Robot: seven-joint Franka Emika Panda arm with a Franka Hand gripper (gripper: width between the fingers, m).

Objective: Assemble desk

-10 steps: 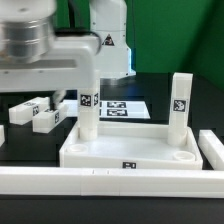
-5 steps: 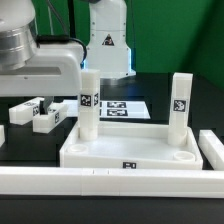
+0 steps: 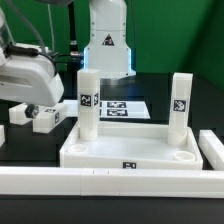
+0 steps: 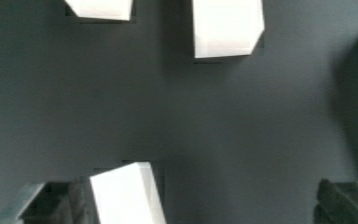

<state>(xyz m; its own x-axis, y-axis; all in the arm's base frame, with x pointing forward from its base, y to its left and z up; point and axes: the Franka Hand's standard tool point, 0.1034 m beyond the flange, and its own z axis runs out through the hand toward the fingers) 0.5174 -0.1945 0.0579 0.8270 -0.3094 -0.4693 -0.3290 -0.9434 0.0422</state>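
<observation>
1. Hovering low over the dark tabletop (image 3: 22,146) at the exterior view's left, the Panda arm (image 3: 30,75) held its fingers (image 4: 48,205) wide apart, clamped on nothing, as the wrist view showed.
2. The end of a white border rail lay flat on the tabletop between those fingers, closer to one than the other. Whether it touched that finger could not be told.
3. Two further white blocks, one (image 4: 229,28) and another (image 4: 101,8), lay farther off in the wrist view, apart from each other. Both were cut off by the frame.
4. The desk slab (image 3: 100,160) lay flat mid-table with its raised rim upward, just behind the long border rail (image 3: 100,182).
5. Two tagged legs stood upright in the slab's rear corners, the rear-left leg (image 3: 88,100) on the exterior view's left and the rear-right leg (image 3: 180,100) on its right.
6. The front corners held nothing, and the round front socket (image 3: 186,157) on the exterior view's right was plainly empty.
7. A tagged spare leg (image 3: 48,118) rested on the tabletop beside the slab, near the arm.
8. The marker board (image 3: 125,107) lay behind the slab, between the two standing legs.
9. By this showing the job stood about half done: two legs were in, and two were yet to be picked up, stood in the front sockets and fixed. The arm did not yet look placed to take the third.
</observation>
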